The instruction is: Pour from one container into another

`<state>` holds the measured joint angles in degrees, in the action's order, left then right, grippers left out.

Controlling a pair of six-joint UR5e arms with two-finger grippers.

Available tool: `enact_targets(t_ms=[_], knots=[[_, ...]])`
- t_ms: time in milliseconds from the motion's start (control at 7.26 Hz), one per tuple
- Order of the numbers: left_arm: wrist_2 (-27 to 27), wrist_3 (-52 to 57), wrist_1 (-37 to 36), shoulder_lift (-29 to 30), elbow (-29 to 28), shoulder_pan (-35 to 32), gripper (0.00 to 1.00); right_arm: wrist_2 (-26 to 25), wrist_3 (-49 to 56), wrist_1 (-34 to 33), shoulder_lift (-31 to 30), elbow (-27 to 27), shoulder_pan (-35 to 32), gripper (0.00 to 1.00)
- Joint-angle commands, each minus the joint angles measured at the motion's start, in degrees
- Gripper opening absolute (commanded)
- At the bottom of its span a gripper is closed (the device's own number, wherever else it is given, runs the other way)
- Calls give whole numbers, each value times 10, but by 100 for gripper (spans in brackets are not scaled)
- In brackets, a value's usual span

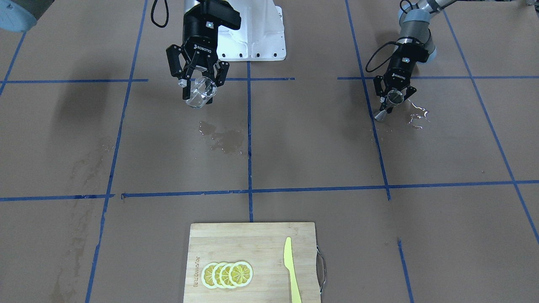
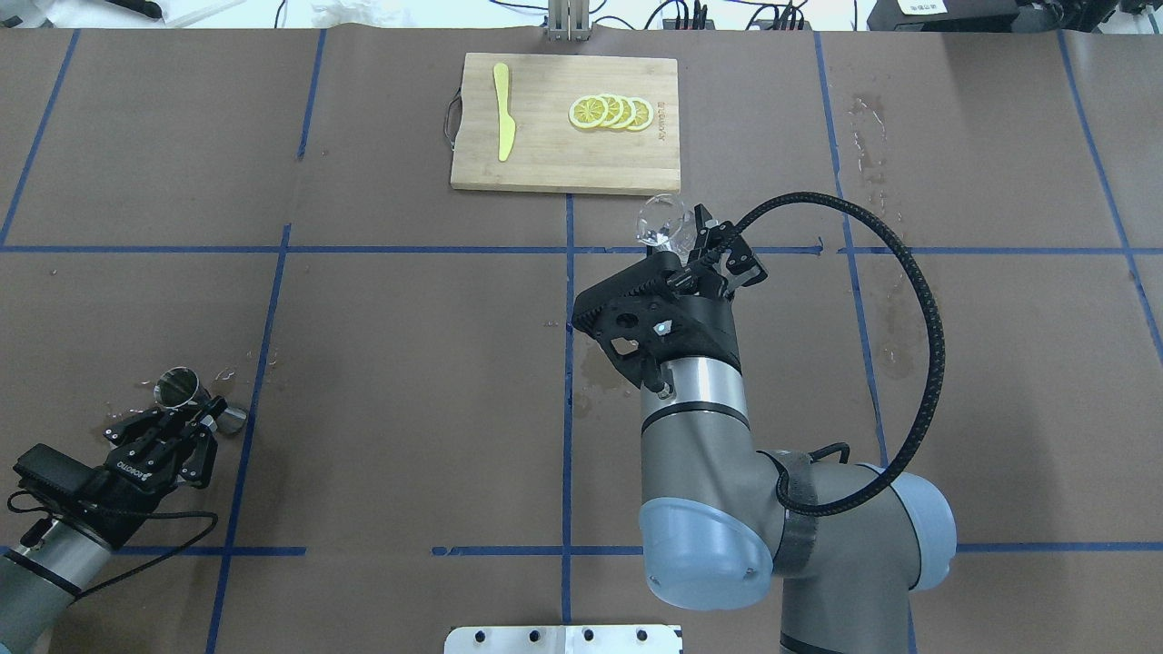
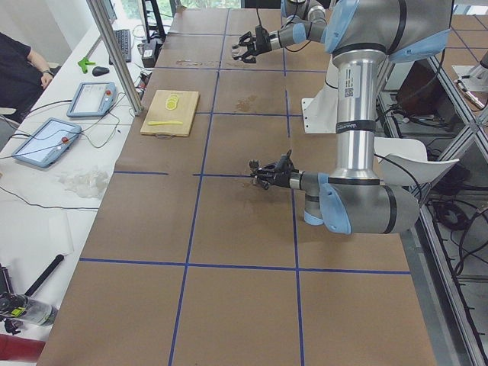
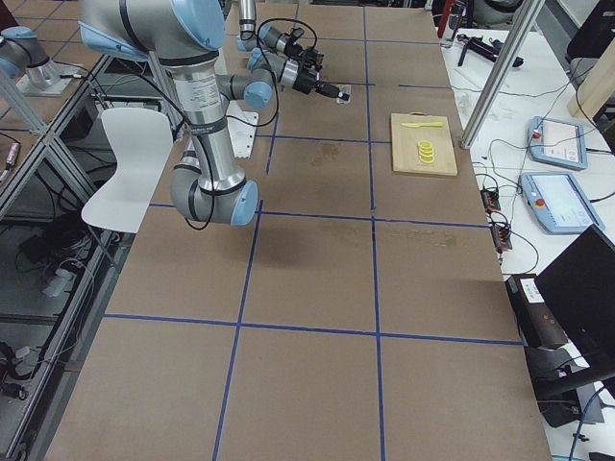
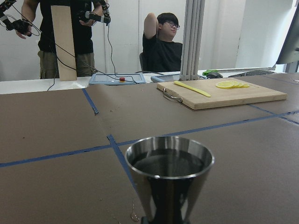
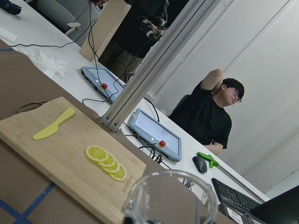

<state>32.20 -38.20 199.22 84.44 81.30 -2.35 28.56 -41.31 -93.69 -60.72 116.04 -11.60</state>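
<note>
Pinched glass cup [image 1: 200, 93] in right gripper [image 1: 198, 85], front view's upper left; clamped jigger [image 1: 391, 102] upright in left gripper [image 1: 394, 96], upper right, probably to receive.

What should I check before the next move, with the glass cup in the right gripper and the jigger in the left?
1. Hold of right gripper on glass cup: ok, shut on it and lifted.
2. Hold of left gripper on jigger: ok.
3. Upright jigger: ok, by the left wrist view.
4. Position of glass cup over jigger: not ok, they are far apart.
5. Liquid in glass cup: cannot tell.
6. Dry table: not ok, spilled drops beside jigger, wet patch mid-table.
</note>
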Motion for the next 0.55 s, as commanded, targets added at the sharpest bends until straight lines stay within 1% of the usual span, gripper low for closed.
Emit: enact_targets(t_ms=[0, 138, 413], knots=[[0, 0, -1, 0, 0, 1, 35, 0, 0, 0, 0, 1, 0, 0], [0, 0, -1, 0, 0, 0, 43, 0, 0, 0, 0, 1, 0, 0], [0, 0, -1, 0, 0, 1, 43, 0, 0, 0, 1, 1, 0, 0]])
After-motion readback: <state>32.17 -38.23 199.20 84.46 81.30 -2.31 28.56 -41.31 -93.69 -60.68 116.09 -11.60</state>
